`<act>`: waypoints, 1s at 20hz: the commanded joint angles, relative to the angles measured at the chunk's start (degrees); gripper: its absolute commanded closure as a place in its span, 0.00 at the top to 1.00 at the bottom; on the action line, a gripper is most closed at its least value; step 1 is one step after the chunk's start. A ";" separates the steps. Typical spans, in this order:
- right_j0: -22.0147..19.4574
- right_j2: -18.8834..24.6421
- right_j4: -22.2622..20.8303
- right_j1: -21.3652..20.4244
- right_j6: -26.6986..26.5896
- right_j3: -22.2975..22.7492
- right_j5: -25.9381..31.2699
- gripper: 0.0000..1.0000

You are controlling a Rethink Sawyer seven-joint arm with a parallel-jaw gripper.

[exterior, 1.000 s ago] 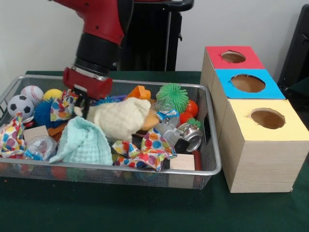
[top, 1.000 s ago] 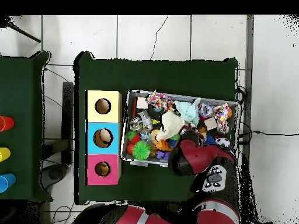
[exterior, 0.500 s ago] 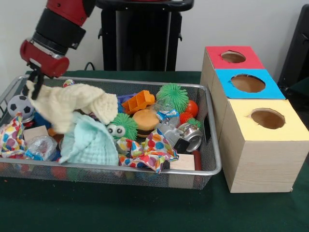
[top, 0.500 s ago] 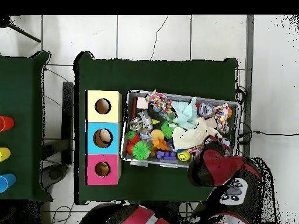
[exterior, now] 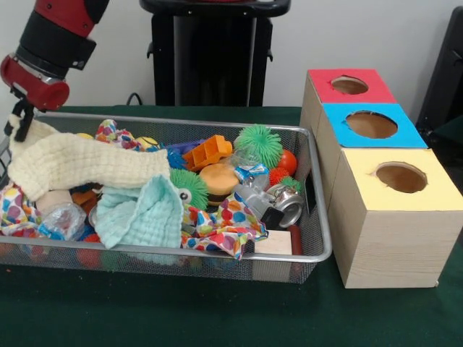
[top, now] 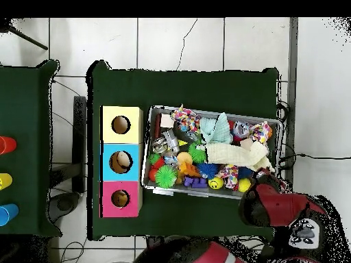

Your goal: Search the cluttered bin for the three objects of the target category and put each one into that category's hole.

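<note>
Gripping the cream cloth [exterior: 79, 165] by one corner, the hand [exterior: 20, 121] hangs over the bin [exterior: 318, 217] (left end).

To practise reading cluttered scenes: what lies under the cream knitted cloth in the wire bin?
The cream cloth, pinched by the gripper, drapes over a mint washcloth and orange toy pieces in the wire bin. Whatever lies beneath its middle is covered.

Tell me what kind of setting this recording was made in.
Most likely a robotics lab set up for a sorting test. A red robot arm works over a wire bin crammed with toys and cloths on a green-covered table, beside wooden boxes with coloured tops and round holes.
</note>
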 commanded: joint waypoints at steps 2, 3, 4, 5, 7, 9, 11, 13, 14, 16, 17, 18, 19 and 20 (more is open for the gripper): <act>-0.53 9.91 -1.35 1.74 -2.40 0.91 6.68 0.00; -0.26 9.70 -1.28 1.92 -2.31 0.86 6.76 0.00; -0.25 9.67 -1.35 2.36 -2.23 0.78 6.48 0.00; -0.31 9.78 -1.33 2.58 -2.20 0.75 6.49 0.00; -2.26 12.33 -1.99 2.56 -2.72 1.32 6.61 0.00; -3.78 14.40 -2.48 2.46 -2.99 1.90 6.62 0.00; -3.91 14.80 -2.77 2.55 -3.30 1.94 6.71 0.00; -4.23 15.27 -2.85 2.79 -3.24 2.13 6.60 0.00; -4.27 15.18 -2.93 3.12 -3.13 1.89 6.21 0.00; -4.58 15.29 -3.22 3.35 -3.17 1.80 5.79 0.00; -4.66 15.32 -3.31 3.45 -3.19 1.74 5.68 0.00; -5.13 15.79 -3.45 3.41 -3.48 1.64 5.95 0.00; -5.52 16.24 -3.69 3.36 -3.68 1.57 5.99 0.00; -5.90 16.70 -3.92 3.31 -3.87 1.51 6.04 0.00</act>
